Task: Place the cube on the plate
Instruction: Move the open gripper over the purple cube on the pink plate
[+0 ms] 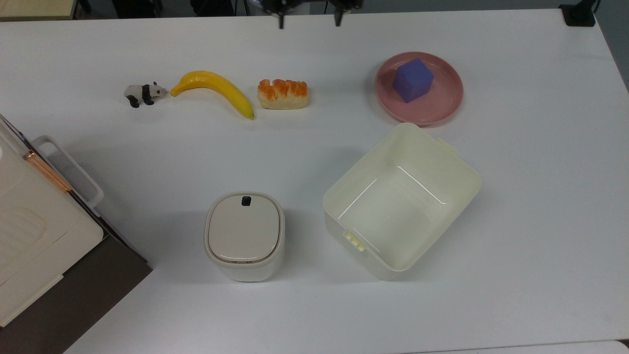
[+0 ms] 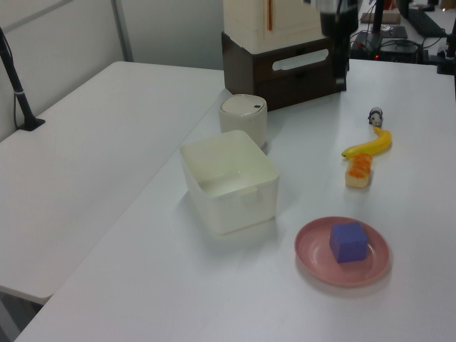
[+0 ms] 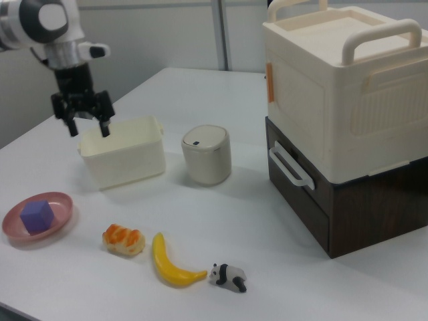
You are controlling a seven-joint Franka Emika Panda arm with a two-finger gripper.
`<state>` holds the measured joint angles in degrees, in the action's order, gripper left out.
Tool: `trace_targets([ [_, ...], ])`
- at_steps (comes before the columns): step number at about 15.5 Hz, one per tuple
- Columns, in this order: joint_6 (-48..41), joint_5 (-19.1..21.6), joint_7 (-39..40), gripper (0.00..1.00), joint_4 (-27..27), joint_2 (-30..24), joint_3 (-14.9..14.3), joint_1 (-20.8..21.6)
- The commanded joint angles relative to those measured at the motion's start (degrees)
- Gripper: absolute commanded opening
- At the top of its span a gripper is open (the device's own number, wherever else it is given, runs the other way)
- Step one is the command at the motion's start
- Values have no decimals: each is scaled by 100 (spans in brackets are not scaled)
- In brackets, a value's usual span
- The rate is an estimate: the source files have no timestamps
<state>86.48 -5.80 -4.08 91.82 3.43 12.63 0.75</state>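
Observation:
The purple-blue cube (image 1: 413, 80) rests on the round pink plate (image 1: 442, 102) at the top view's upper right, slightly toward the plate's far left side. The left view has the cube (image 2: 348, 241) and plate (image 2: 313, 253) at the lower right; in the right view the cube (image 3: 37, 215) and plate (image 3: 60, 210) sit at the far left. My gripper (image 1: 309, 20) hangs at the top view's upper edge, well left of the plate. In the right view the gripper (image 3: 87, 128) is open and holds nothing, high above the table.
A large cream bin (image 1: 471, 173) stands open just below the plate. A small lidded container (image 1: 244, 231) is to its left. A bread piece (image 1: 283, 93), banana (image 1: 216, 88) and panda figure (image 1: 142, 93) lie in a row. A stacked box (image 3: 334, 100) occupies one corner.

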Motion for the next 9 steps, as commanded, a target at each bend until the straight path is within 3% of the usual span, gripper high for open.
trace_targets([
  [1, 194, -141, -198, 100, 538, -141, 450, 4],
  [5, 823, -149, -749, 99, 1134, -159, 941, 143],
  [9, 1494, -571, -1648, 98, 1690, -115, 978, 680],
])
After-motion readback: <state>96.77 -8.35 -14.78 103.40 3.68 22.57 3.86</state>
